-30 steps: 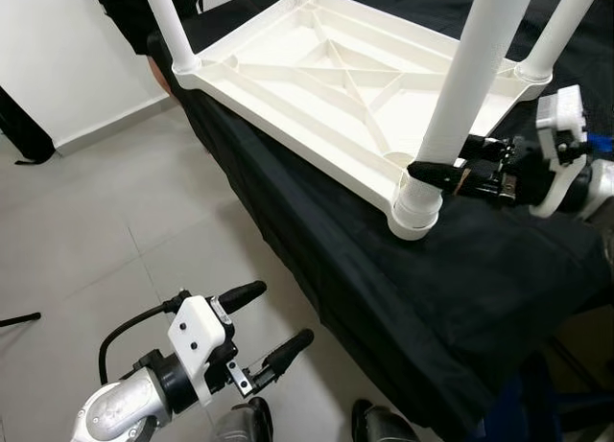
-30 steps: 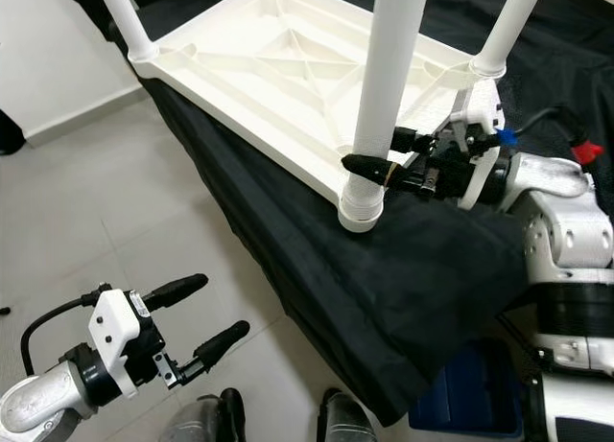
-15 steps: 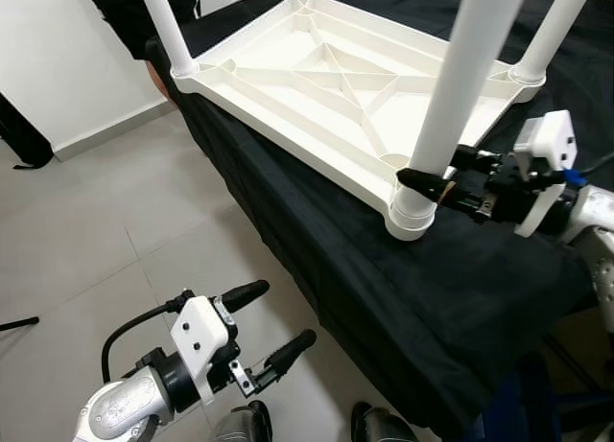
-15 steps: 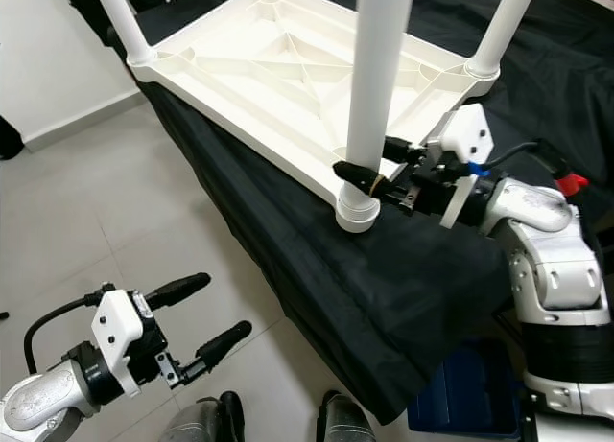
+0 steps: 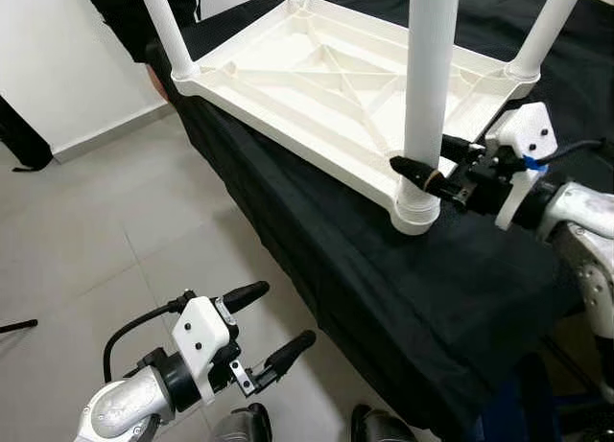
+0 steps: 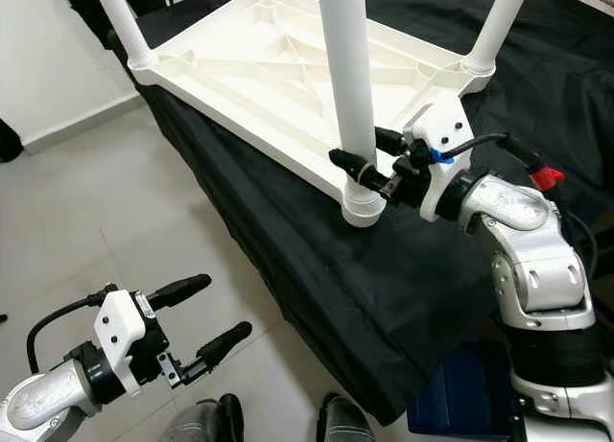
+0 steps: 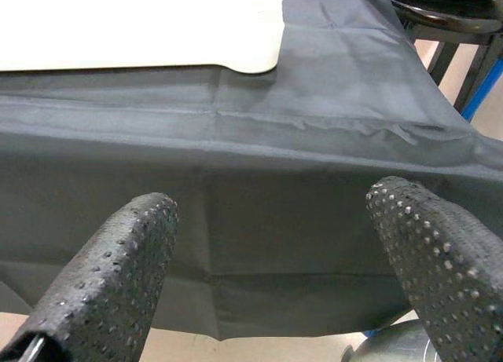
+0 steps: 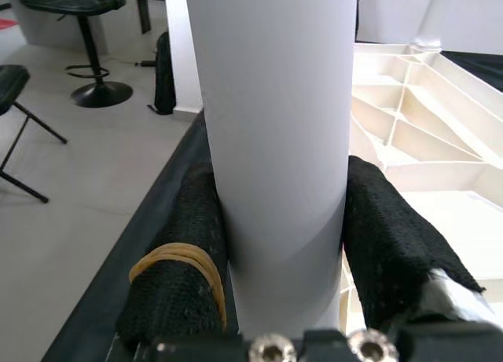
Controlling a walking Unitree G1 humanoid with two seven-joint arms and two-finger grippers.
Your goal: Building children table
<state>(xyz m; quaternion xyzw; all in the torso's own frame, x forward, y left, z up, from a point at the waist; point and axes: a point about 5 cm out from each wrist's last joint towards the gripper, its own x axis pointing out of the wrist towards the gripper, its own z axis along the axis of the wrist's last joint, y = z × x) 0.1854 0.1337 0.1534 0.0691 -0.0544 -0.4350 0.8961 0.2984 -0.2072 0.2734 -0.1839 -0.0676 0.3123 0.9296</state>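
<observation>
A white plastic children's table [image 5: 317,73] lies upside down on a surface draped in black cloth [image 5: 403,269]. White legs stand in its corners. The nearest leg [image 5: 429,78] stands upright in its corner socket [image 5: 416,212]. My right gripper [image 5: 422,171] is shut on this leg just above the socket; the right wrist view has the leg [image 8: 271,142] squeezed between both black pads [image 8: 185,260]. My left gripper [image 5: 273,322] hangs open beside the draped surface, at about the height of its top, holding nothing, its fingers [image 7: 118,276] facing the cloth's hanging side.
A person in dark clothes [image 5: 125,11] stands at the table's far corner. Grey tiled floor [image 5: 86,231] spreads to the left. A blue object [image 6: 460,389] sits under the draped surface at the right. Black stools [image 8: 71,9] stand farther off.
The nearest leg has swung from a rightward tilt to upright, with my right gripper still shut on it near the socket. The left arm has stayed put.
</observation>
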